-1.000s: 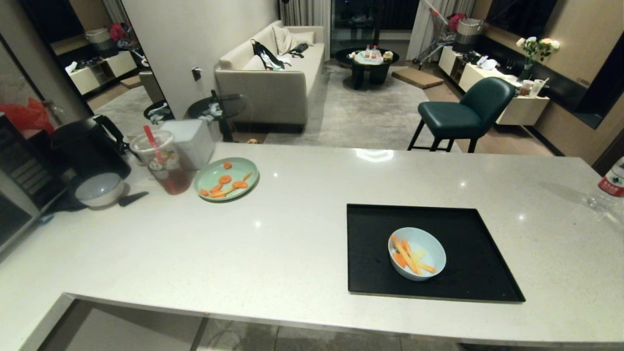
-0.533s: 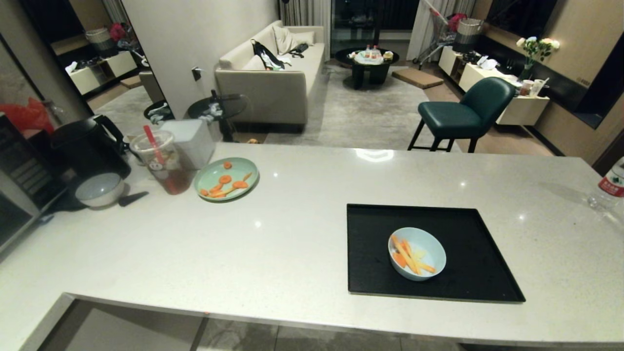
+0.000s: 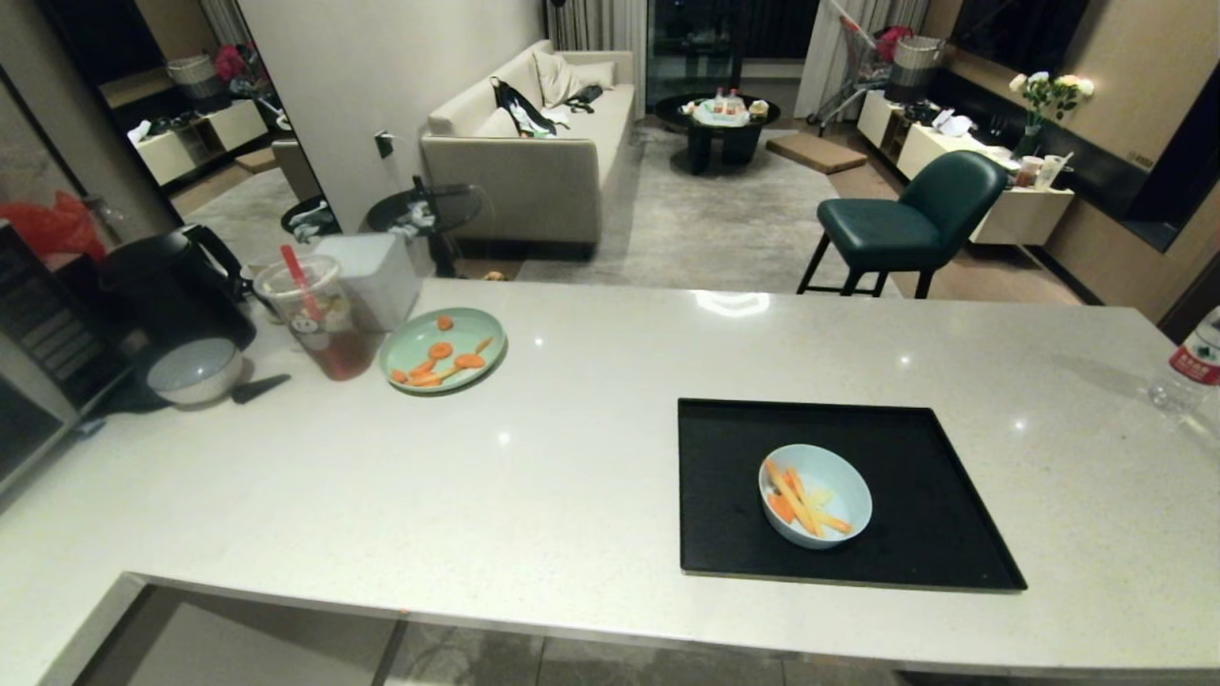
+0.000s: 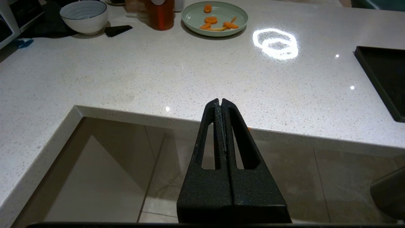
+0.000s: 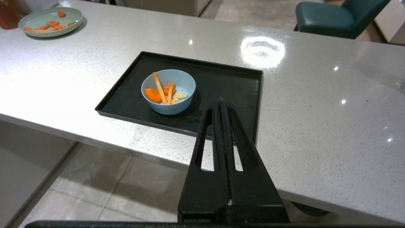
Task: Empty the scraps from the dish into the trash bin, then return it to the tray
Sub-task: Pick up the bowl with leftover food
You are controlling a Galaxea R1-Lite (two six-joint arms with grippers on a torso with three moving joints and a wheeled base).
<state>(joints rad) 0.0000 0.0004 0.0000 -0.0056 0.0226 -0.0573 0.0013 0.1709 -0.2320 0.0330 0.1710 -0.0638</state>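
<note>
A: From the head view, where does the job stand?

B: At the start, I judge. The small glossy sky-blue bowl (image 3: 815, 495) sits inside the large flat black rectangular tray (image 3: 724, 495) on the pale speckled stone counter (image 3: 572, 476), toward the robot's right. The orange carrot sticks and pale bits (image 3: 799, 503) lie in it, so nothing is emptied yet. Neither arm shows here, and the trash bin shows only on the floor at the lower right of the left wrist view.

A: And the other dishes?

B: The flat mint-green plate with carrot slices (image 3: 442, 350) and the white-grey bowl (image 3: 195, 370) sit far left, well apart from the tray, likely just clutter.

A: The left wrist view?

B: The left gripper (image 4: 221, 102) is held higher than the counter, off its near edge, with its black fingers pressed together, holding nothing. It looks parked; the tray's corner (image 4: 379, 79) is only at the margin, so the bowl is poorly placed for that arm.

A: The right wrist view?

B: The right gripper (image 5: 221, 102) also has its fingers together and empty, off the counter's near edge, pointing toward the tray (image 5: 126, 98). The bowl (image 5: 168, 91) sits near the tray's middle, apart from the gripper, scraps (image 5: 163, 92) leaning against its wall. That arm seems the natural one to reach; it must spread its fingers before taking the rim.
</note>
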